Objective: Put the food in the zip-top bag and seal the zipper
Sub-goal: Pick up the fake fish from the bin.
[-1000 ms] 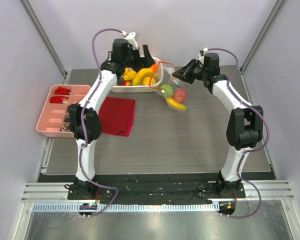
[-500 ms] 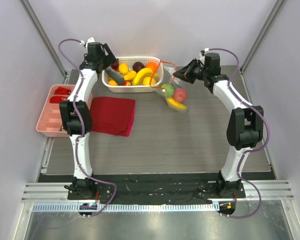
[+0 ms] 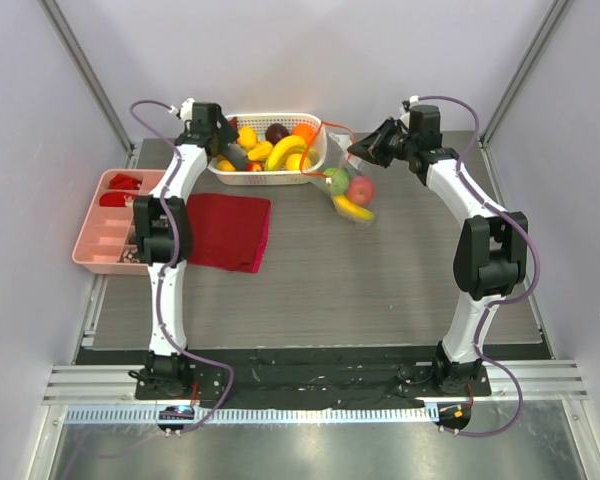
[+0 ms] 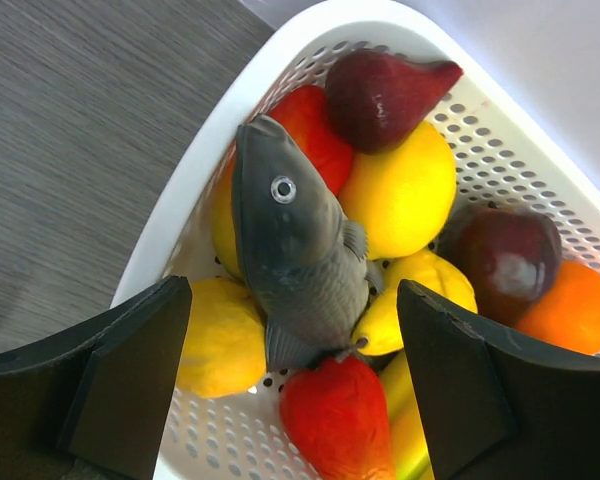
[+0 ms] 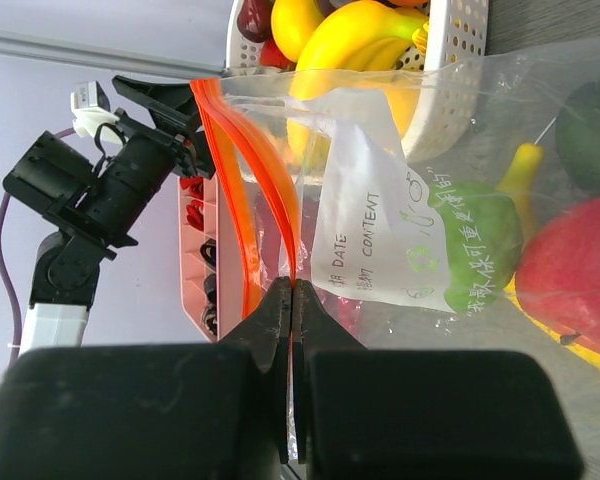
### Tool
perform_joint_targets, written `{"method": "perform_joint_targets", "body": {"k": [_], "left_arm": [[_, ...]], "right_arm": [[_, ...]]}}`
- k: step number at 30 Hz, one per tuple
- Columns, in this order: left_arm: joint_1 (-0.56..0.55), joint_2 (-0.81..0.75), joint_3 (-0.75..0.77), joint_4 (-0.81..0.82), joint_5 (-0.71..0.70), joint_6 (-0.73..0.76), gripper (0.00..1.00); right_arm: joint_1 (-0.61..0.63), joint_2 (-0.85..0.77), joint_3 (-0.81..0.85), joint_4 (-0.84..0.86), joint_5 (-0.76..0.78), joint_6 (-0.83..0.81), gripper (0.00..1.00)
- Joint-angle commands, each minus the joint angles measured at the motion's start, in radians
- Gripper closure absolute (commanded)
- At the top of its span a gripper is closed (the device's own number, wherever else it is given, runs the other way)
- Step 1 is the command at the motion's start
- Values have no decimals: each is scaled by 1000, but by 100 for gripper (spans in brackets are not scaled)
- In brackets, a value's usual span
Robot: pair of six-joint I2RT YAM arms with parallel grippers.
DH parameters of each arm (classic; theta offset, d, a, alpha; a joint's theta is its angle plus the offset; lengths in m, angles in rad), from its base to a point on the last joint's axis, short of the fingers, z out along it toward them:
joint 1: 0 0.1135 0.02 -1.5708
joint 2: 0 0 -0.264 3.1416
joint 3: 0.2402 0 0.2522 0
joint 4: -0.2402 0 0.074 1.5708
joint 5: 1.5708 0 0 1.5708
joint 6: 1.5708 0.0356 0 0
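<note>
The table (image 3: 330,290) shows its grey grain across the middle. On its left half lies a folded red cloth (image 3: 230,230), and left of that sits a pink tray (image 3: 105,242). Neither seems part of the job.

Further back, right of centre, the bag (image 3: 345,190) slants with its low end on the table. A green piece (image 3: 335,180), an apple (image 3: 360,189) and a banana (image 3: 353,209) sit inside. They have slid down to that end, likely because the mouth is lifted.

The right gripper (image 5: 290,290) is clamped tight on the zipper (image 5: 270,190) at one end of the mouth, where the two orange strips meet. Away from the pinch the strips part, so the mouth gapes toward the basket (image 3: 270,178) just beside it. The hold looks meant to present a raised, wide opening for the other arm to feed.

The basket stands farthest back with the rest of the food (image 3: 285,150): bananas, yellow, orange and dark red pieces. A grey fish (image 4: 300,260) lies on top at its left end.

The left gripper (image 4: 295,380) hovers over that end, its fingers spread wide on either side of the fish and touching nothing. It looks lined up to take the fish next. The fish is long and smooth, so a grip across the body seems wise.

Much food remains outside the bag, and the zipper is unsealed.
</note>
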Motion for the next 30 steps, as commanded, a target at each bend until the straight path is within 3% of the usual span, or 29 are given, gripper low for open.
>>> {"method": "perform_joint_targets", "body": {"k": [1, 8, 12, 21, 25, 26, 30], "left_arm": [[4, 35, 53, 32, -36, -36, 12], [4, 85, 91, 61, -19, -33, 14], [5, 116, 119, 86, -8, -19, 23], [7, 151, 144, 115, -12, 8, 27], [10, 153, 150, 133, 4, 21, 42], [10, 141, 153, 139, 10, 30, 49], [8, 69, 118, 198, -11, 70, 60]], "right_arm": [[-4, -28, 57, 8, 20, -30, 99], [-3, -12, 72, -4, 21, -45, 99], [-4, -20, 58, -9, 30, -51, 99], [-4, -26, 58, -12, 32, -63, 99], [-4, -32, 60, -23, 34, -74, 99], [-4, -32, 58, -23, 34, -74, 99], [-4, -35, 54, -29, 35, -76, 99]]}}
